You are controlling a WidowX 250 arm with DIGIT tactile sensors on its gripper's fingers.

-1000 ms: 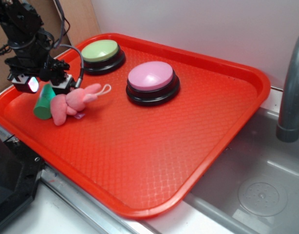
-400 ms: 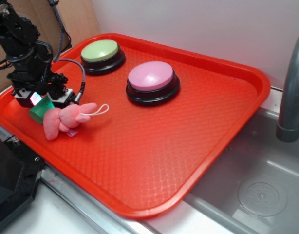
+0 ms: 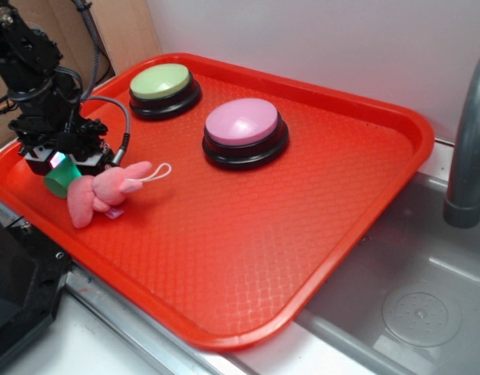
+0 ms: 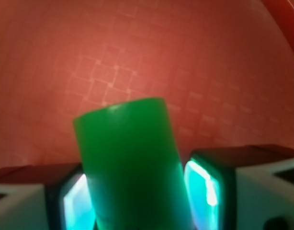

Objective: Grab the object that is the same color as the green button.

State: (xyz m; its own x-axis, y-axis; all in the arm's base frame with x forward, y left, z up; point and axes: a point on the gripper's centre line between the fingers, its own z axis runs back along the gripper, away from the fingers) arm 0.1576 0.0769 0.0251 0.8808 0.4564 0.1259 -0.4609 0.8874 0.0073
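Note:
The green cylinder (image 3: 58, 182) lies on the red tray (image 3: 248, 234) at its left edge. In the wrist view the cylinder (image 4: 130, 163) fills the middle. My gripper (image 3: 64, 160) is low over it and closed on it, with one finger on each side. The pads (image 4: 204, 191) press against its sides and glow green. The green button (image 3: 162, 81) sits at the tray's back left, well apart from my gripper. A pink plush toy (image 3: 103, 190) with a loop lies just right of the cylinder and touches it.
A pink dome button (image 3: 244, 123) on a black base stands mid-tray. The tray's raised rim runs close behind and left of my gripper. A grey sink (image 3: 416, 305) and a grey tap pipe (image 3: 467, 148) are at the right.
My gripper has moved down and slightly left over the cylinder. The cylinder and the plush toy have shifted left and toward the tray's front edge.

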